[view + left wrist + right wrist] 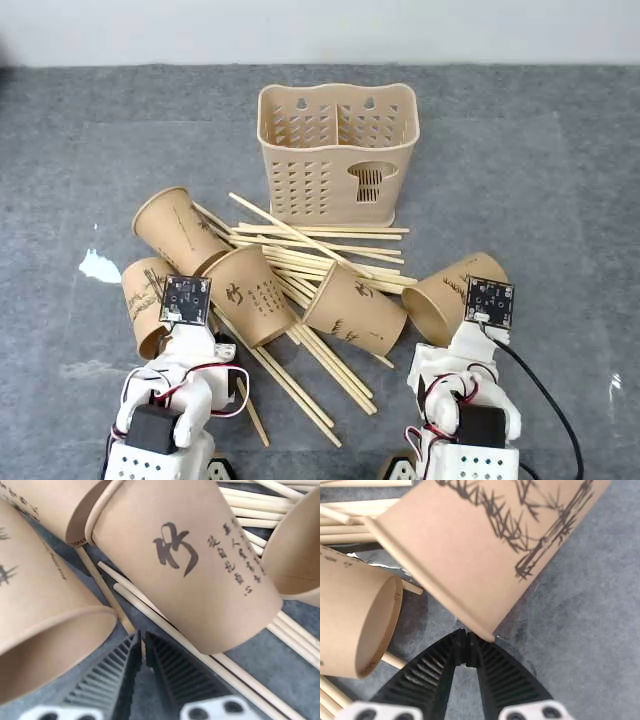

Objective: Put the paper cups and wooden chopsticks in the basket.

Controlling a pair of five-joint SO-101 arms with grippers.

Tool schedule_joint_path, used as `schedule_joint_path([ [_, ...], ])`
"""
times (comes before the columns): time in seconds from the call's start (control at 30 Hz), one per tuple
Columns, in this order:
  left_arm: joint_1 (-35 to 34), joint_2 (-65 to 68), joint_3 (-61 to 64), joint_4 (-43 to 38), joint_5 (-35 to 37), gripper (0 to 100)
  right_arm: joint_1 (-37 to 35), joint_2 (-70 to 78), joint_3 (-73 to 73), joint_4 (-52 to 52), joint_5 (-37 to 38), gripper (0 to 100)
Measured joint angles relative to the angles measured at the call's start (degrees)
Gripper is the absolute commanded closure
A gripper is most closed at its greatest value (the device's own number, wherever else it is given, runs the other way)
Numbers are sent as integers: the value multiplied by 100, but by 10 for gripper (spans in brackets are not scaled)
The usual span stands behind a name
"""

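Five paper cups [355, 308] lie on their sides among scattered wooden chopsticks [330, 238] on the grey tabletop [560, 200], just in front of the upright basket [338, 150]. The left claw [144, 642] is pressed together, low between two cups. The right claw [466, 642] is also pressed together, its tips just beside a cup's rim.

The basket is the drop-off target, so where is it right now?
In the high view the basket stands upright at the far middle of the table, just behind the chopsticks and tipped paper cups.
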Motion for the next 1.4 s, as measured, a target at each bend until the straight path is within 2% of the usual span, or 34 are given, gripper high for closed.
schedule_joint_path([
  [1.0,0,0,0,0,0,986,158,-9,-44,97,9,987],
  [1.1,0,0,0,0,0,986,466,-9,-440,193,457,987],
  [1.4,0,0,0,0,0,986,580,-26,-1415,97,3226,987],
])
